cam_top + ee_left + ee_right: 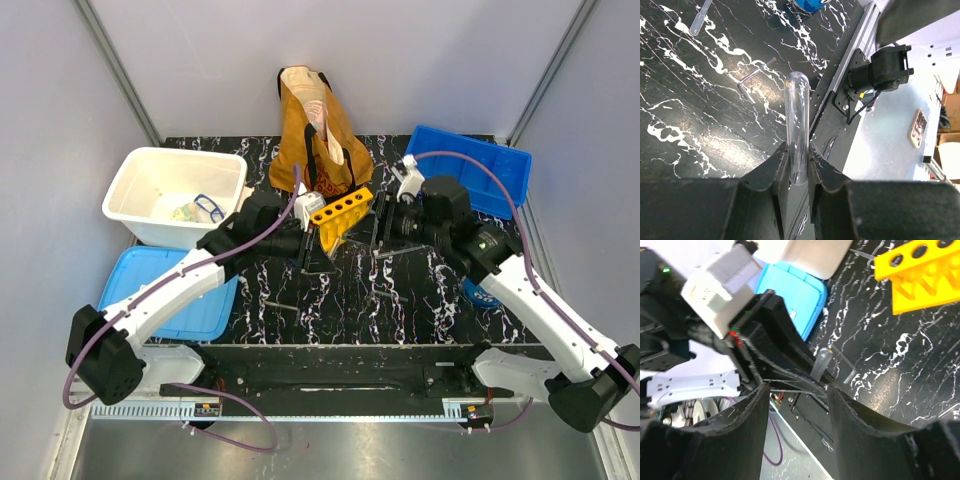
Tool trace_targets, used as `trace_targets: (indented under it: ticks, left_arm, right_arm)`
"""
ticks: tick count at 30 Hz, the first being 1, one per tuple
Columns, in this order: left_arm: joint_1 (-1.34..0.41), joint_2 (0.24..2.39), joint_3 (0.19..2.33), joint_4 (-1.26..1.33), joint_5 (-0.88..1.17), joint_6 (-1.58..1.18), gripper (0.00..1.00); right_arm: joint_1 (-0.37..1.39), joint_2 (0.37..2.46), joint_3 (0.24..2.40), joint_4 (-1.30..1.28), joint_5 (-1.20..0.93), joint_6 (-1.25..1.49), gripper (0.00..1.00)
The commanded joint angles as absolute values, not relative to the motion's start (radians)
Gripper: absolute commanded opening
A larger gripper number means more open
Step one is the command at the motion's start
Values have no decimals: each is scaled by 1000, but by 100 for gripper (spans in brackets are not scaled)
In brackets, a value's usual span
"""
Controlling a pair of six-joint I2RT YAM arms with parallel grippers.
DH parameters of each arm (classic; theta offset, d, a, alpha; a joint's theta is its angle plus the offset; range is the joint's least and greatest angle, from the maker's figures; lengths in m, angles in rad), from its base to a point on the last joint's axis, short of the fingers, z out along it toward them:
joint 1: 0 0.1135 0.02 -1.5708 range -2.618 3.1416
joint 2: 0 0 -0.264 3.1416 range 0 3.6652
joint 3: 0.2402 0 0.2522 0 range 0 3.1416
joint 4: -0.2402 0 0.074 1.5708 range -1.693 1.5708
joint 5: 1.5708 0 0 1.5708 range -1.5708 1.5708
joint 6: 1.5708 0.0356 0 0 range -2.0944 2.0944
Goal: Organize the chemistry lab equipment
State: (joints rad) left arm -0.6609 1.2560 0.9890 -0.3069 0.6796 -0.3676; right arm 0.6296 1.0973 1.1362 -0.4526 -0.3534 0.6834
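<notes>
The yellow five-hole test-tube rack [340,210] sits tilted at the table's middle back, between the two grippers; it also shows in the right wrist view [920,272]. My left gripper [799,160] is shut on a clear test tube [796,120], held above the table with its round end pointing away from the wrist. In the top view the left gripper [312,250] is just left of the rack. My right gripper [385,235] is open and empty, just right of the rack. In the right wrist view [797,405] it faces the left gripper and the held tube [821,362].
A bent thin clear tube [755,77] and a pipette [700,20] lie on the black marbled table. A mustard-brown tote bag [315,130] stands behind the rack. A white bin [175,190] and a blue lid [165,290] are at left, a blue bin [475,170] at back right.
</notes>
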Motion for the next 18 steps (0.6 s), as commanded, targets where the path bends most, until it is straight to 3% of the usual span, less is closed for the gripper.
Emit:
trace_targets:
  ticks: [1, 12, 18]
  left_arm:
    - [-664, 1206, 1032, -367, 657, -239, 14]
    - [-686, 1204, 1020, -396, 649, -215, 15]
    - [-693, 1206, 1026, -396, 644, -204, 15]
  right_arm:
    - [618, 1159, 1262, -587, -509, 555, 56]
    - [617, 1334, 1411, -701, -512, 483, 55]
    - [615, 1411, 1431, -706, -563, 486, 49]
